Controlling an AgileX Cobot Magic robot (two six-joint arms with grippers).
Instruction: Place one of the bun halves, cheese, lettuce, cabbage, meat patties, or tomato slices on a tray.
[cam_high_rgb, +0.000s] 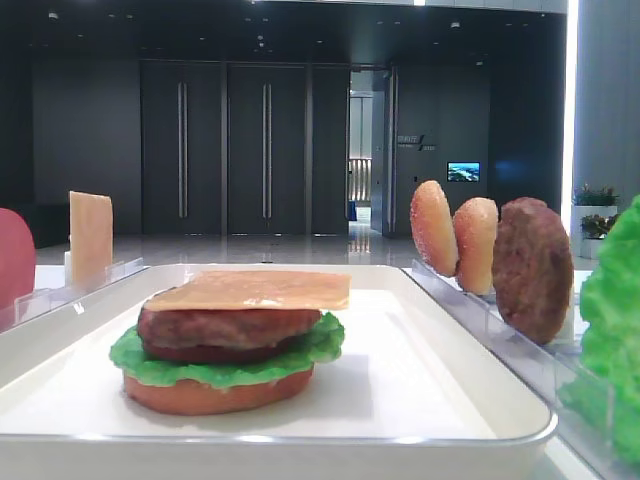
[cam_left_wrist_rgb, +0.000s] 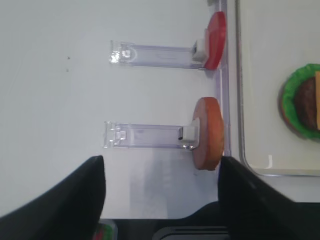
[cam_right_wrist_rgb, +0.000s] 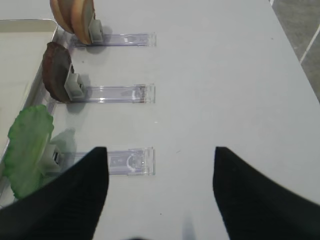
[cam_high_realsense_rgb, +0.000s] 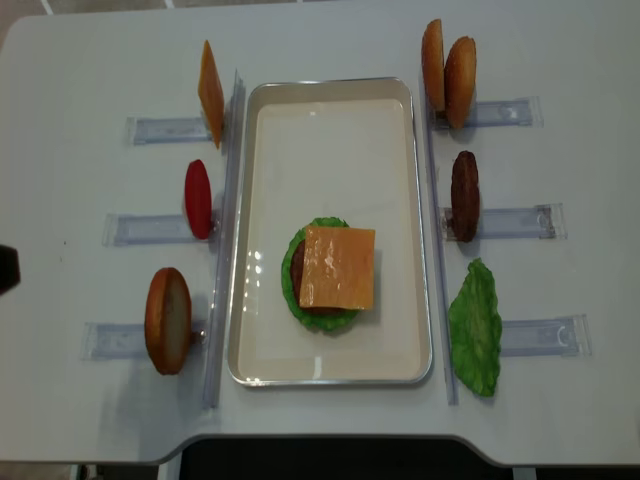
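Stack on the tray (cam_high_realsense_rgb: 250, 240) near-centre: bun base, frilly green lettuce (cam_high_realsense_rgb: 292, 280), rough brown patty, glossy flat cheese (cam_high_realsense_rgb: 337, 266) square on top, so cheese looks placed. Both my jaws are released, holding nothing, over bare table (cam_high_realsense_rgb: 80, 60). Racked spares: tomato (cam_high_realsense_rgb: 198, 199) left, sesame buns (cam_high_realsense_rgb: 446, 68) far right.

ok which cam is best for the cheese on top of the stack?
The overhead realsense view: the cheese shows as a full square over the patty and lettuce on the tray. The low exterior view shows it nearly edge-on. The left wrist catches a sliver at the frame edge; the right wrist misses it.
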